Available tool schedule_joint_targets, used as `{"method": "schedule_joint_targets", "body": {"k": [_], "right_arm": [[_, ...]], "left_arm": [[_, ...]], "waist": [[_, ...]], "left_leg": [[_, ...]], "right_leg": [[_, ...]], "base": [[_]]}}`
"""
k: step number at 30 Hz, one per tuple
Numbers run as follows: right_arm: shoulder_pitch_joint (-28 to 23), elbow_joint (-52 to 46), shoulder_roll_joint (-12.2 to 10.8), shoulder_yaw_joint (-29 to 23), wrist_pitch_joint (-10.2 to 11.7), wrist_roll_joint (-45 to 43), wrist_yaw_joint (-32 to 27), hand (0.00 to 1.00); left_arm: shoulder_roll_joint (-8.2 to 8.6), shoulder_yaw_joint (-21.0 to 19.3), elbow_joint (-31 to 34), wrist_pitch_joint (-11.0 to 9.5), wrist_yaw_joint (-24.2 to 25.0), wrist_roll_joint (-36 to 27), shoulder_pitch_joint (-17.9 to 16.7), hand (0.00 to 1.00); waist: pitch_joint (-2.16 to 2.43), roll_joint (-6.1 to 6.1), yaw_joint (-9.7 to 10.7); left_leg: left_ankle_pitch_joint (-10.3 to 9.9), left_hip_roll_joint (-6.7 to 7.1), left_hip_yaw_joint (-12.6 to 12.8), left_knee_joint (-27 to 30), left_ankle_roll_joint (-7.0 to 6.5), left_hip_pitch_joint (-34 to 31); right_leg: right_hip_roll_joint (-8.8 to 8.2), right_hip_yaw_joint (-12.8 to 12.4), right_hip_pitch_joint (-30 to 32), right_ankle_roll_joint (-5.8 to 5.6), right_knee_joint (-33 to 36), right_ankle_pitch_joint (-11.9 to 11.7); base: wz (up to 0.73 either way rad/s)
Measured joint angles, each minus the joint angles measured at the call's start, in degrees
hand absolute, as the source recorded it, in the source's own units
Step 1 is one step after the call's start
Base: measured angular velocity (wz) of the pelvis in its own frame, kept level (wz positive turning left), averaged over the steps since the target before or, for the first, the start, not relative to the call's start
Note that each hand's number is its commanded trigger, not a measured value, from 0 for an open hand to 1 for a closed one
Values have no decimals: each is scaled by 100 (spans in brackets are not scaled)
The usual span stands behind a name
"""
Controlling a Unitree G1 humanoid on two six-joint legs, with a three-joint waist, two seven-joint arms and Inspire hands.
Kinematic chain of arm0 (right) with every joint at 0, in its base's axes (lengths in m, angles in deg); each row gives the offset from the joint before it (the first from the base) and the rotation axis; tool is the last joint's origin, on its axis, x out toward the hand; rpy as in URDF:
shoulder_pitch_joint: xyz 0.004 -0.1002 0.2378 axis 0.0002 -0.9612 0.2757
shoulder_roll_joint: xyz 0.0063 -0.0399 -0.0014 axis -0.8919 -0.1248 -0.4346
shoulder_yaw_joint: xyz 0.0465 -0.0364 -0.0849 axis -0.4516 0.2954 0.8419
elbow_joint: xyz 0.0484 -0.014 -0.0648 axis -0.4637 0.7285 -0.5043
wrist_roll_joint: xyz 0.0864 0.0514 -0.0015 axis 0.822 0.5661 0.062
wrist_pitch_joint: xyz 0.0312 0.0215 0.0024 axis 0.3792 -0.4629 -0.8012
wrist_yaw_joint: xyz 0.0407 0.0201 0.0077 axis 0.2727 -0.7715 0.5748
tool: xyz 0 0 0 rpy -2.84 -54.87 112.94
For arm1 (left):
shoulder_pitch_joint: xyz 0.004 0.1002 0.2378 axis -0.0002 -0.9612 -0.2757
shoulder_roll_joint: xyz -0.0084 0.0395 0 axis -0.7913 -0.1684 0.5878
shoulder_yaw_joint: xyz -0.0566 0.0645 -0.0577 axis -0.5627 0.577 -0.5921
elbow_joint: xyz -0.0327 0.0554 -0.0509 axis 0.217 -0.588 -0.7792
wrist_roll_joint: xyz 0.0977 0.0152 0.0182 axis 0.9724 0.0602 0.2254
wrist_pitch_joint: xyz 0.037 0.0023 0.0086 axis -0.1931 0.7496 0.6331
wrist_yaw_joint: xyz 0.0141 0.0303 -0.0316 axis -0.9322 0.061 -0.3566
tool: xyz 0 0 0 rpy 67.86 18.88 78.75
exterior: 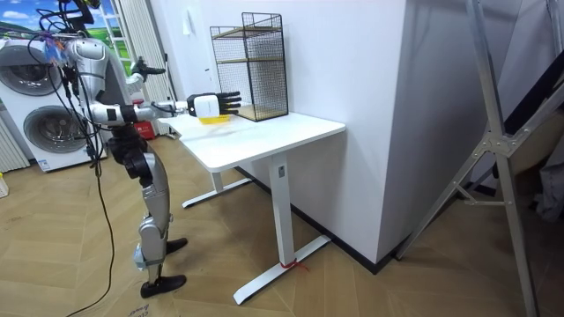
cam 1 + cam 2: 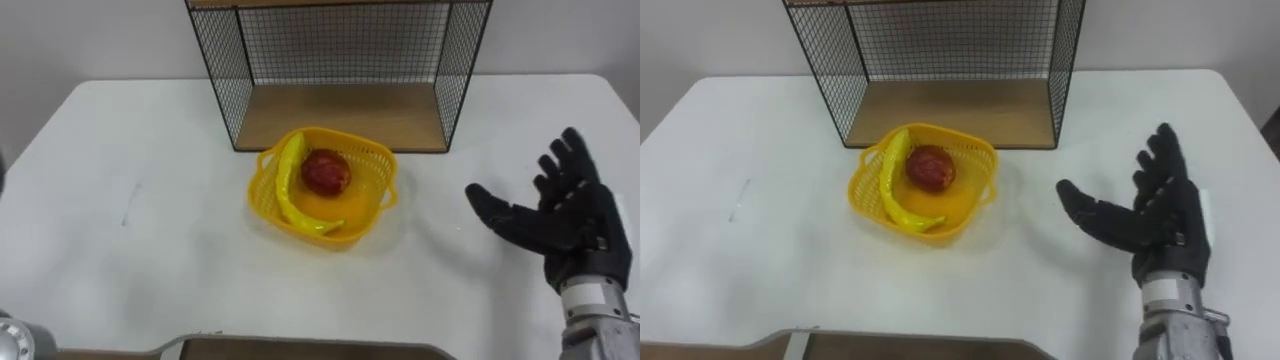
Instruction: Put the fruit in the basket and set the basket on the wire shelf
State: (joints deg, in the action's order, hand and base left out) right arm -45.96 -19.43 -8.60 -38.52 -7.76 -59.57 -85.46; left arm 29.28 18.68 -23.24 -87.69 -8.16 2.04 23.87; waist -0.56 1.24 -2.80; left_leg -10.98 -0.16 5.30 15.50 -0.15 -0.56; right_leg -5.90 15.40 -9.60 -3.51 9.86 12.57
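Yellow basket (image 2: 372, 160), red apple (image 2: 326, 172)

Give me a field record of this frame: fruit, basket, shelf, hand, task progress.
basket: yellow, on the white table, just in front of the wire shelf, not on it
banana: in the basket, along its left side
apple: red, in the basket, next to the banana
right hand: open, fingers spread, right of the basket, clear of it
done: both fruits in the basket
to do: basket onto the shelf's wooden board
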Motion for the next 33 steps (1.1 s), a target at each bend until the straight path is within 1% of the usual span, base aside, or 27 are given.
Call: {"method": "schedule_joint_targets", "body": {"k": [1,2,3,5,6,8,10,12,14,18,20,22,28,31,33], "right_arm": [[49,71,-22,20,19,-3,108,0],[155,223,-49,73,33,-3,171,0],[204,303,-68,112,52,4,192,0],[305,503,-110,272,65,70,280,0],[325,549,-123,296,65,87,328,0],[349,610,-229,342,66,238,481,0],[365,665,-230,390,71,284,585,0],[400,728,-230,466,71,395,649,0],[412,736,-231,531,71,625,778,0],[465,794,-238,661,74,983,924,0],[467,818,-295,694,75,1177,1040,0],[479,865,-347,693,76,1223,1090,0],[622,1223,-352,752,89,1441,1263,0],[660,1234,-368,879,89,1622,1346,0],[695,1256,-411,900,89,1636,1416,0]], "left_arm": [[3,172,-48,-55,197,-151,18,0],[4,321,-189,-98,415,-370,30,0],[4,382,-265,-97,531,-504,30,0],[19,747,-476,-94,911,-1050,28,0],[27,838,-517,-94,1030,-1124,28,0],[80,1068,-693,-95,1545,-1257,29,0],[110,1171,-886,-95,1867,-1255,30,0],[164,1265,-1100,-94,2073,-1258,50,0],[257,1418,-1284,-89,2315,-1299,52,0],[266,1497,-1407,-89,2661,-1495,53,0],[265,1495,-1442,-89,2824,-1537,73,0],[265,1496,-1551,-86,2955,-1537,99,0],[268,1517,-1605,-50,3392,-1535,101,0],[267,1600,-1605,-33,3576,-1529,102,0],[266,1709,-1605,13,3653,-1523,117,0]], "waist": [[-8,-33,38],[-5,-57,47],[1,-66,67],[6,-84,83],[6,-84,92],[2,-72,98],[7,-60,125],[5,-56,143],[-2,-68,168],[-27,-107,183],[-46,-142,238],[-46,-148,253],[-44,-160,244],[-40,-165,269],[-33,-171,269]], "left_leg": [[0,-3,19,0,0,4],[-1,-3,28,6,-1,4],[-1,-3,34,15,-2,3],[-3,-8,82,21,-5,7],[-3,-8,84,23,-5,2],[-3,-11,94,21,-5,-5],[-3,-15,97,9,-5,3],[-3,-19,99,6,-4,5],[-2,-21,139,-7,-5,23],[-3,-32,212,-9,-5,34],[-3,-36,223,-6,-6,30],[-3,-42,243,-1,-7,29],[-4,-65,274,-7,-7,15],[-4,-75,272,4,-7,12],[-4,-71,265,5,-7,13]], "right_leg": [[0,-35,2,1,-1,-1],[-2,-44,1,0,0,-4],[-3,-55,5,0,0,-5],[-6,-118,25,-1,0,-9],[-7,-118,32,0,0,-11],[-7,-124,51,0,-2,-13],[-4,-131,45,0,-2,-12],[0,-144,43,0,-2,-12],[0,-192,47,0,-2,-12],[-1,-266,57,6,0,-16],[-1,-271,63,7,-1,-20],[-1,-286,63,8,0,-21],[2,-296,148,9,55,-25],[5,-272,159,9,80,-25],[5,-271,151,9,80,-25]], "base": [[-6],[-7],[-7],[-10],[-6],[0],[0],[0],[-7],[-10],[0],[-4],[-2],[0],[0]]}}
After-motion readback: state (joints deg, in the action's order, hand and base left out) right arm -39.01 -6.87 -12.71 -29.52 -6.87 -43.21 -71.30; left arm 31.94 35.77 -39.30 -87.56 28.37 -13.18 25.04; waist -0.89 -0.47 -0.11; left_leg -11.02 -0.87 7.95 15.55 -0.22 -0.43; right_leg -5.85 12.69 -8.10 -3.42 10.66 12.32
